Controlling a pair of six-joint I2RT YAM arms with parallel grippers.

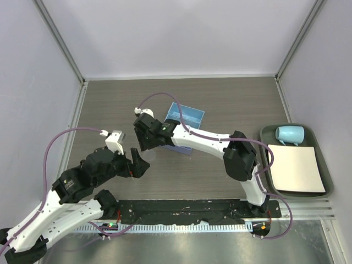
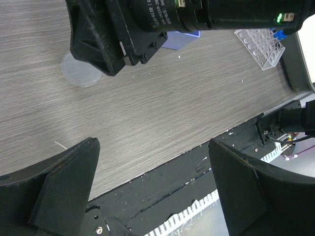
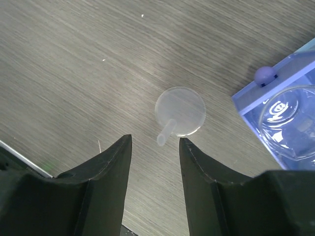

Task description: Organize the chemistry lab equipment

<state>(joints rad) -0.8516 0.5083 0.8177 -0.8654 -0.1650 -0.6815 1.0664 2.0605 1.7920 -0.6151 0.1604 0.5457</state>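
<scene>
**Right gripper hangs part-open over a funnel, left gripper spread wide nearby**

A small, pale funnel stands mouth down on the wood-grain table [image 1: 220, 99], just ahead of the right gripper [image 3: 155, 140] and a little to the side of the gap between its fingers. The funnel's stem stands up from it, with its upper end pointing toward that gap. To the right of the funnel in the right wrist view stands the blue tray [image 3: 256, 101], apart from the funnel. A clear beaker [image 3: 290, 120] sits inside it.

The right arm stretches from its base leftward across the table, passing over the blue tray, with the wrist bent so the fingers point down at the table. The left arm is folded low at the near left. Its left gripper [image 2: 153, 147] faces the right one and is close to it.

The right gripper's fingers stand partly apart with nothing between them. They do not touch the table. The left gripper is spread wide and holds nothing, with only bare table and the black base plate showing between its fingers.

From the left wrist the funnel is half hidden behind the right gripper. A clear tube rack [image 2: 261, 46] with blue caps showing stands further off, near the dark green tray [image 1: 325, 165], which carries a white sheet [image 1: 297, 168] and a pale blue mug [image 1: 290, 134].
</scene>
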